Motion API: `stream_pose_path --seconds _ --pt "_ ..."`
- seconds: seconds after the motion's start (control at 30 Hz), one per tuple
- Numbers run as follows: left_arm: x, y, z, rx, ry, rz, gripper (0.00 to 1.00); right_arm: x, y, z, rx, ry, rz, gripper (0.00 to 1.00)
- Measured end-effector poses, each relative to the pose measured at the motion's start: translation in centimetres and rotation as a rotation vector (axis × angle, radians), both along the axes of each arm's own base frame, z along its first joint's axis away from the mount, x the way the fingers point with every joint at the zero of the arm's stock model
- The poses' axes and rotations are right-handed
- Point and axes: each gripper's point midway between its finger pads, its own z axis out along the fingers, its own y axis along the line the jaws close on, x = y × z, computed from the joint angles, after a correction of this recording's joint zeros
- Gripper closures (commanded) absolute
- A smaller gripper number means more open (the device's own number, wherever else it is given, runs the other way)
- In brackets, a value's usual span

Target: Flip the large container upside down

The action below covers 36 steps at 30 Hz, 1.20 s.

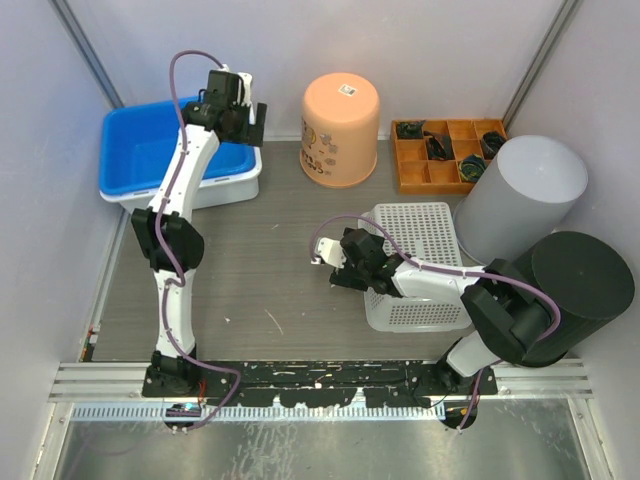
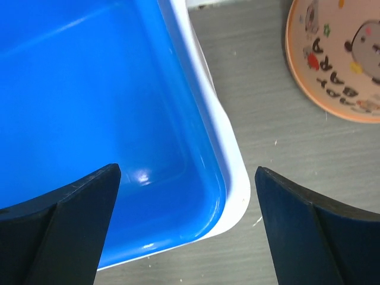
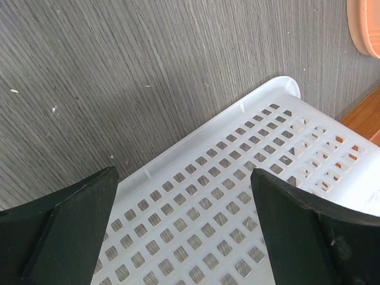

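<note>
Left gripper (image 2: 187,171) gapes above the glossy blue tub (image 2: 89,89), right gripper (image 3: 184,173) likewise above the square-holed white basket (image 3: 237,202).

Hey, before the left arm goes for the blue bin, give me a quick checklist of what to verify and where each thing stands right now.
1. Left tool open: ok, its two sides stand wide apart.
2. Blue bin opening up, not yet turned: ok.
3. Bin's white rim corner lined up inside the left tool's gap: ok in the left wrist view. Height above the rim: cannot tell.
4. Bin empty: ok in the part that shows.
5. Orange bucket apart from the bin: ok, a gap lies between them.
6. Right tool free of the white basket: open, but touching or not, cannot tell.
</note>
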Motion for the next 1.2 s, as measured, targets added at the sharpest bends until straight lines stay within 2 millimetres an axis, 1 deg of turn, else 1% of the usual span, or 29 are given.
stream_pose_path --seconds 0.13,0.3,0.4,0.5,0.6,0.73,0.8,0.83,1.0,1.13,1.2 --pt "0.9 -0.7 1.1 0.007 -0.065 0.015 0.01 0.0 0.0 0.0 0.001 -0.001 0.000 0.00" --pt "1.1 -1.1 1.6 0.044 -0.092 0.027 0.00 0.0 0.0 0.0 0.004 -0.005 0.001 0.00" --pt "1.3 -1.0 1.6 0.075 -0.102 0.036 0.02 0.0 0.0 -0.1 0.007 -0.009 0.001 0.00" --pt "1.7 -0.6 0.9 0.120 -0.100 0.043 0.02 0.0 0.0 -0.1 0.010 -0.015 0.001 0.00" --pt "2.1 0.0 -0.5 0.167 -0.082 0.051 0.02 0.1 0.0 -0.1 0.012 -0.017 0.002 0.00" --pt "2.7 0.8 -2.9 0.229 -0.044 0.060 0.05 0.1 0.1 -0.1 0.014 -0.020 0.003 0.00" --pt "3.0 1.1 -3.7 0.250 -0.036 0.063 0.05 0.1 0.1 -0.1 0.015 -0.021 0.002 0.00" --pt "3.3 1.3 -3.7 0.260 -0.045 0.071 0.05 0.1 0.1 -0.1 0.016 -0.023 0.003 0.00" --pt "3.4 1.7 -3.6 0.283 -0.047 0.067 0.12 0.1 0.1 -0.1 0.018 -0.027 0.003 0.00" --pt "3.5 1.9 -4.0 0.302 -0.040 0.065 0.25 0.2 0.1 -0.2 0.022 -0.031 0.003 0.00" --pt "3.4 1.7 -4.5 0.312 -0.031 0.054 0.36 0.2 0.1 -0.2 0.025 -0.033 0.003 0.00"
